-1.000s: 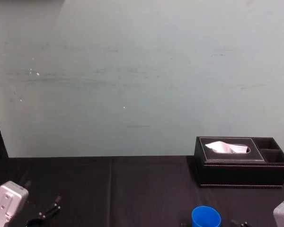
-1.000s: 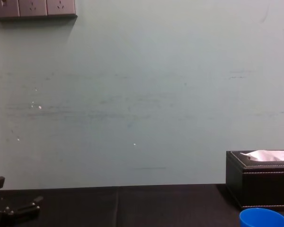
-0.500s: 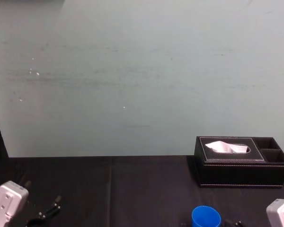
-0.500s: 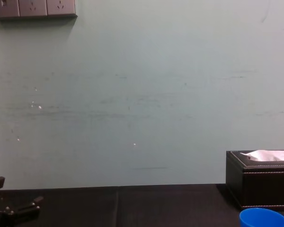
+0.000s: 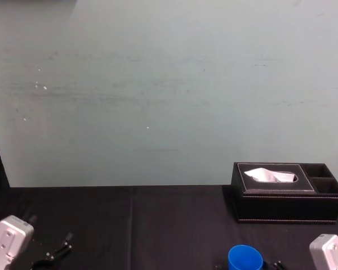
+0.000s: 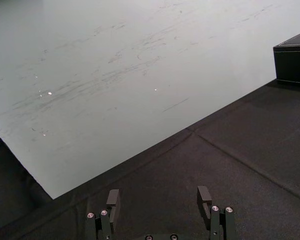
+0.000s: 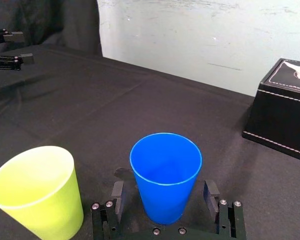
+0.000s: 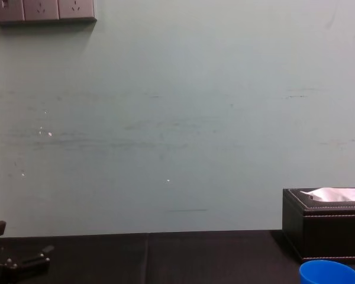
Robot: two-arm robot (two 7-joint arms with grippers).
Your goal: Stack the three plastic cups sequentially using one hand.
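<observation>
On the black tablecloth (image 5: 158, 225), toward the robot's right and nearer than the tissue box (image 5: 287, 199), the blue cup (image 7: 165, 167) stands upright; the right gripper (image 7: 164, 196) has its fingers spread wide on either side of it, not yet gripping; a yellow-green cup (image 7: 37, 192) stands just beside; the left gripper (image 6: 159, 199) is well apart, fingers wide, holding nothing.

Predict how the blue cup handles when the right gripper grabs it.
Blue cup looks thin, empty plastic: probably light, may flex when squeezed. Its smooth tapered wall could slip between the right gripper jaws. Narrow base: likely tips if nudged.
</observation>
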